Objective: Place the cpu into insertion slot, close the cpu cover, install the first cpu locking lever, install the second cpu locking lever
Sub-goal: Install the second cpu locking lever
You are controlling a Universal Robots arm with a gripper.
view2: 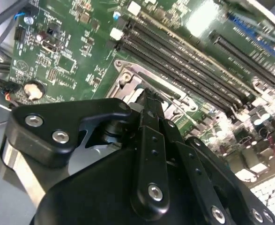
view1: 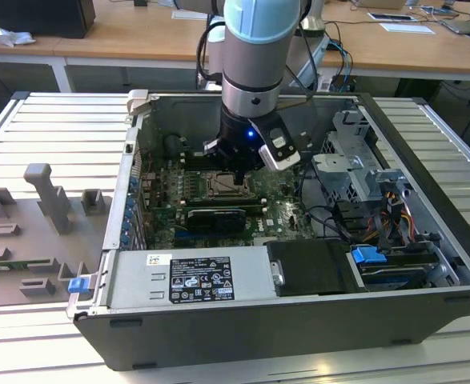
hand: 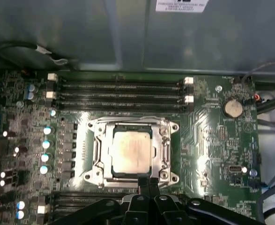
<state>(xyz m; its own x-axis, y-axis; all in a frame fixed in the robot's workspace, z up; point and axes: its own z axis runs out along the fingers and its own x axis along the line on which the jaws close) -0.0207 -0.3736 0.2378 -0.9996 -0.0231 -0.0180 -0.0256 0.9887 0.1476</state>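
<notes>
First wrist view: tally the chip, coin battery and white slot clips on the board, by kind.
chip: 1
coin battery: 1
white slot clips: 5
total: 7

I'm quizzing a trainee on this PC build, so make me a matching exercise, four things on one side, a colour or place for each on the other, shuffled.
Things:
1. cpu
2. cover
3. coin battery
4. gripper

Descriptions:
A. round, silver, apart from the socket
B. black, at the socket's edge
C. pale square seated in the socket
D. silver frame lying around the chip

Pairs: 1-C, 2-D, 3-A, 4-B
</notes>
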